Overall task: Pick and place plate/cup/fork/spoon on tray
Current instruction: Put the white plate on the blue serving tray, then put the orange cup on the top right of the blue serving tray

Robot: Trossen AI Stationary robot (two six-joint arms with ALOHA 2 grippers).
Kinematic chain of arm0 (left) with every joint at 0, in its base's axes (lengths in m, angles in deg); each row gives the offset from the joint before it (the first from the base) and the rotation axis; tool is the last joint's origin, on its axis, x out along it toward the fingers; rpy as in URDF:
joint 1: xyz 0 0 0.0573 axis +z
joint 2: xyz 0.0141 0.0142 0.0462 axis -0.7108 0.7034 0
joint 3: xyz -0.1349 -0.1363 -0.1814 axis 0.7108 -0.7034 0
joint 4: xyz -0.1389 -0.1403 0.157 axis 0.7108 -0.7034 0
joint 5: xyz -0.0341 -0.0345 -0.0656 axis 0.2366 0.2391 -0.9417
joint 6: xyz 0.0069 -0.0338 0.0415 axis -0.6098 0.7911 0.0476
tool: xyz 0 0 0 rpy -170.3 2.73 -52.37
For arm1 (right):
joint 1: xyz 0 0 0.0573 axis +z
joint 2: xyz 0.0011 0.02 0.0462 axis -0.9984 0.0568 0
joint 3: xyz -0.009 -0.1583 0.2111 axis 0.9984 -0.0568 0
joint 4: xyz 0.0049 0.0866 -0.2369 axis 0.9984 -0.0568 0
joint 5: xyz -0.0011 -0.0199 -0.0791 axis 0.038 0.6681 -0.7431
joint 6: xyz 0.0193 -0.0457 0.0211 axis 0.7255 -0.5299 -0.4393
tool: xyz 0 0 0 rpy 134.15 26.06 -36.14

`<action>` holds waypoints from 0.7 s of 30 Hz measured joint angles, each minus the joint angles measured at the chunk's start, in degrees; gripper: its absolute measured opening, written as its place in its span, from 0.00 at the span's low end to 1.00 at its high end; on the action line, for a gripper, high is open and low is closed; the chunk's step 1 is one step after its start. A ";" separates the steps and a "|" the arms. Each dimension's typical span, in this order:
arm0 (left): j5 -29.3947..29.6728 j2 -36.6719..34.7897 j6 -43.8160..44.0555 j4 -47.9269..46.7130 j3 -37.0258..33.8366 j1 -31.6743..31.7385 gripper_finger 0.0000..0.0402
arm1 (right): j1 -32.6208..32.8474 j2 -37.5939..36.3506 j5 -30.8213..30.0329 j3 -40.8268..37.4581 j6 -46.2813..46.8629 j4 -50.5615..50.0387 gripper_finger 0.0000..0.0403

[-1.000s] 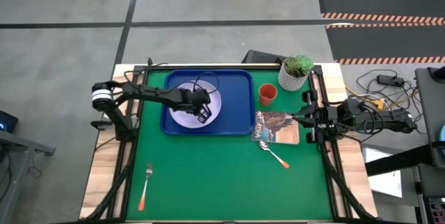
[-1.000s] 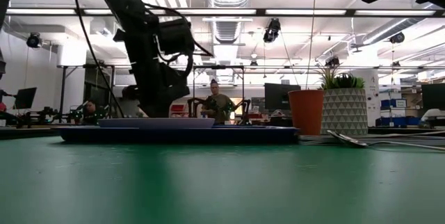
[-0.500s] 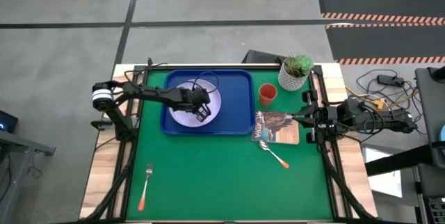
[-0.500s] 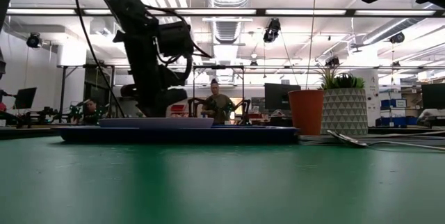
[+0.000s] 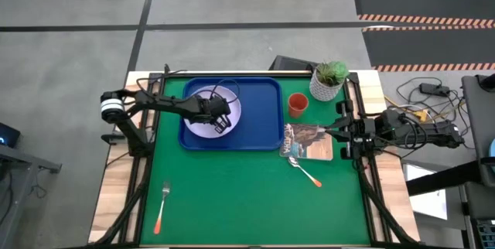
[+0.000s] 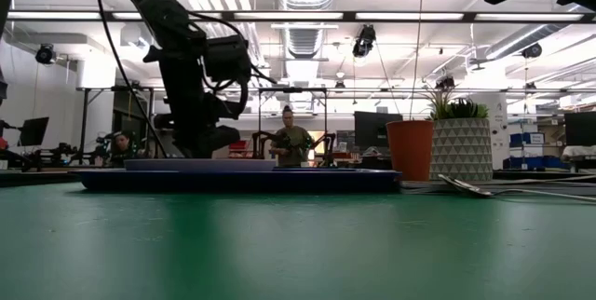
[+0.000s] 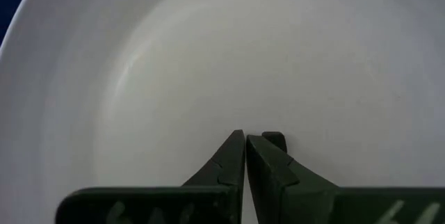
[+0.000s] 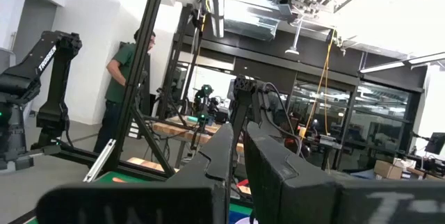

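- The left gripper (image 7: 245, 140) is closed with nothing between its fingers; its tips hang over the middle of the plate (image 7: 208, 57), and its wrist view cannot settle whether they touch it.
- That wrist view is filled by the plate, with only a sliver of the blue tray (image 7: 8, 1) at one corner.
- From above, the left gripper (image 5: 219, 117) covers part of the one plate (image 5: 199, 116), which lies in the left half of the one tray (image 5: 263, 117).
- From surface height the plate (image 6: 200, 163) shows only as a thin pale slab on the tray (image 6: 279, 180), under the left gripper (image 6: 200, 142).
- The right gripper (image 5: 338, 131) waits at the right edge of the surface (image 5: 232, 202), beside a printed booklet (image 5: 309, 142); its fingers are nearly together and hold nothing. Its own view shows mostly the room, with a person (image 8: 125, 78) standing there.
- One orange-red cup (image 5: 298, 104) stands on the surface between the tray and a potted plant (image 5: 329, 80), outside the tray.
- One spoon (image 5: 305, 170) lies just below the booklet; the low view shows it only as a thin silver line (image 6: 475, 188).
- One fork (image 5: 162, 206) lies near the front left of the surface, well apart from the tray; the low view does not show it.
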 joint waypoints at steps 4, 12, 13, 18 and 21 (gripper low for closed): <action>-0.22 -1.29 -0.10 -0.65 0.11 0.02 0.00 | 0.00 0.00 0.00 0.00 0.00 -0.06 0.07; -0.15 -9.07 -1.46 -0.47 0.73 -0.71 0.00 | -0.01 0.00 -1.38 0.00 0.02 -0.23 0.07; -0.05 -10.23 -1.46 -0.33 0.80 -1.05 0.00 | -0.02 0.00 -1.53 0.00 0.04 -0.29 0.07; 0.12 -15.97 -1.43 2.36 0.70 -4.03 0.00 | -0.02 -0.02 -1.49 0.00 0.20 -0.30 0.07; 0.18 -18.23 -1.46 5.38 0.64 -6.78 0.00 | -0.02 -0.02 -1.49 0.00 0.20 -0.26 0.07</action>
